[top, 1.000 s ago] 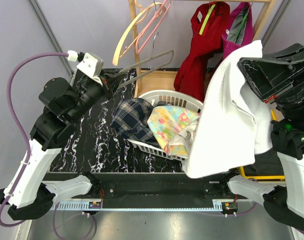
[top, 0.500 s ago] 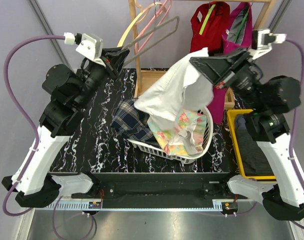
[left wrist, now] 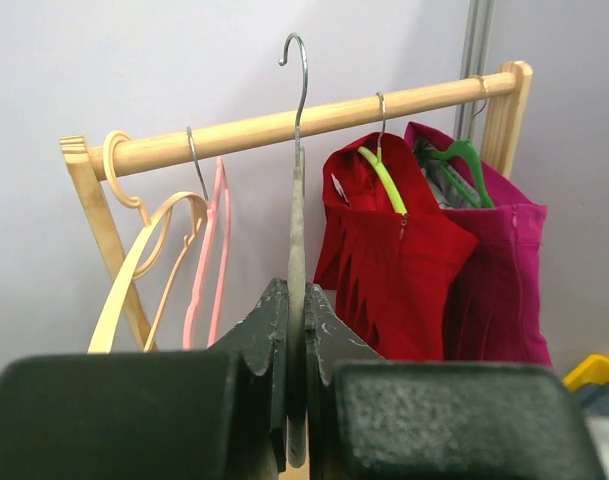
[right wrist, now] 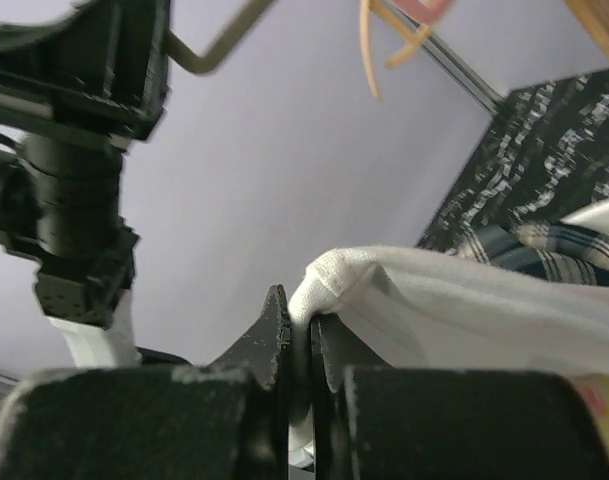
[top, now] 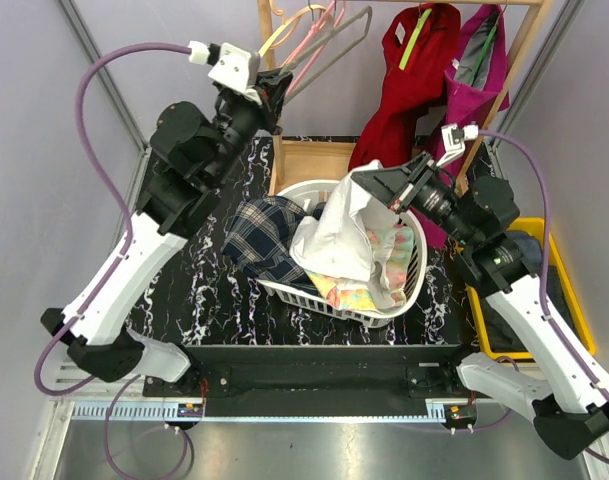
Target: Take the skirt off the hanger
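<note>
Well, my right pincer (right wrist: 302,322) is clamped on the ribbed edge of the soft, light white cloth skirt (top: 336,238), which droops limply beneath it; my left pincer (left wrist: 296,312) pinches the bare grey hanger (left wrist: 296,215).

I read my right gripper (right wrist: 302,325) as clamped on a rolled edge of the white skirt (right wrist: 464,315). The cloth runs right, with a plaid garment (right wrist: 574,245) and the marbled table (right wrist: 544,140) beyond it.
</note>
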Robot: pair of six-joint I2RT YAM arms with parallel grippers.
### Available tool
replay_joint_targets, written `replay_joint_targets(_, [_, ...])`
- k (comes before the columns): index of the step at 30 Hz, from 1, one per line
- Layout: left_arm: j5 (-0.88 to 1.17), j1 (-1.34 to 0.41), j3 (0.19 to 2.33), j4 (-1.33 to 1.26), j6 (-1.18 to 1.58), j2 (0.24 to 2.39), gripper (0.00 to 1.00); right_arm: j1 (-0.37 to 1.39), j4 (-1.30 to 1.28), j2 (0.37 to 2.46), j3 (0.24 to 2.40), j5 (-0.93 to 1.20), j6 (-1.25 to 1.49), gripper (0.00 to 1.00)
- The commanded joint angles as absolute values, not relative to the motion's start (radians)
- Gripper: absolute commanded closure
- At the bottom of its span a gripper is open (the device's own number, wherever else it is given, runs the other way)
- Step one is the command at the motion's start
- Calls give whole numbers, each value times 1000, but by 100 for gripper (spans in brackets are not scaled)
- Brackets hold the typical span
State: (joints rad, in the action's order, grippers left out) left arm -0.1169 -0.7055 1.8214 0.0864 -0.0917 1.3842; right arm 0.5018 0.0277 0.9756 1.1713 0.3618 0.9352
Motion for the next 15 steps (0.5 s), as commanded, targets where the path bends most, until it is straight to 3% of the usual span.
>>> replay_joint_targets(1, [-204,-712,1838,-112,-179,1434,100,500,-102,923,1123,270,827,100])
replay_joint_targets(12, [-268,-712,2005,-166,-238,1615,100,500,-428,1097,993,132,695,100])
replay_joint_targets(15, [-278,-703,2074,-169,-239,1678,100,500,-434,1156,970,138,683,93])
